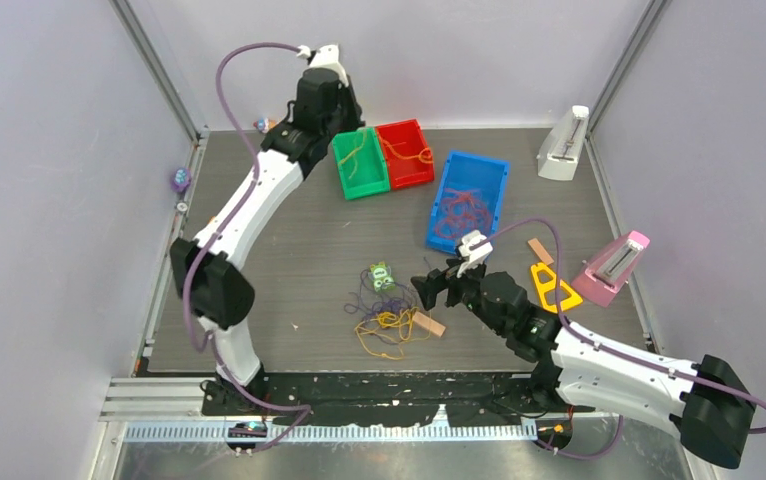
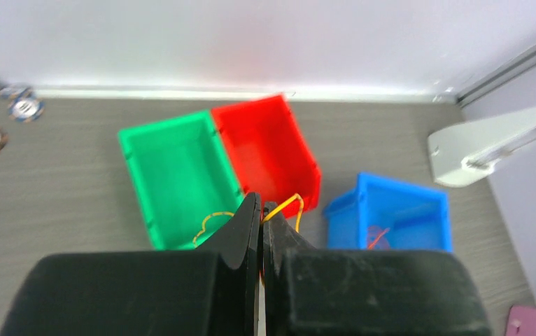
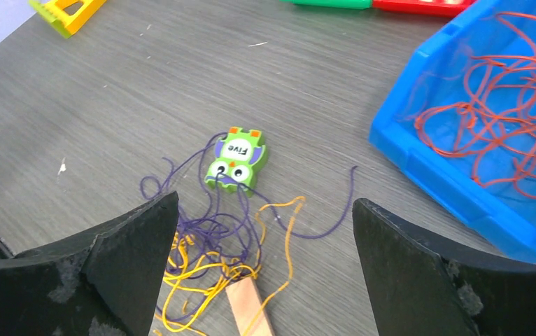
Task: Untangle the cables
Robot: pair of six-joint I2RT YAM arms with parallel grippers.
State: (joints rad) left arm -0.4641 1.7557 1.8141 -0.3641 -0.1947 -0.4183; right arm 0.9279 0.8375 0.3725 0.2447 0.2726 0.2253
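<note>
Partly done: orange-red cables (image 3: pixel 503 105) in blue bin (image 3: pixel 419 161), none in green bin (image 1: pixel 342 168) or red bin (image 1: pixel 399 126). Purple-yellow tangle (image 3: pixel 209 241) left on surface (image 3: pixel 111 105) by owl toy (image 3: pixel 237 159). Left fingers (image 2: pixel 244 231) clenched; right fingers (image 3: pixel 132 238) spread wide above tangle.

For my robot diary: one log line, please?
left tool shut on yellow cable by green bin | right tool open above tangle

Bright, diffuse light is washing every view evenly, casting only faint, soft shadows on the tabletop (image 1: pixel 299 250). The back wall (image 2: pixel 251 42) is glaring white in the left wrist view, where the left tool (image 2: pixel 261 213) is looking blurred up close.
</note>
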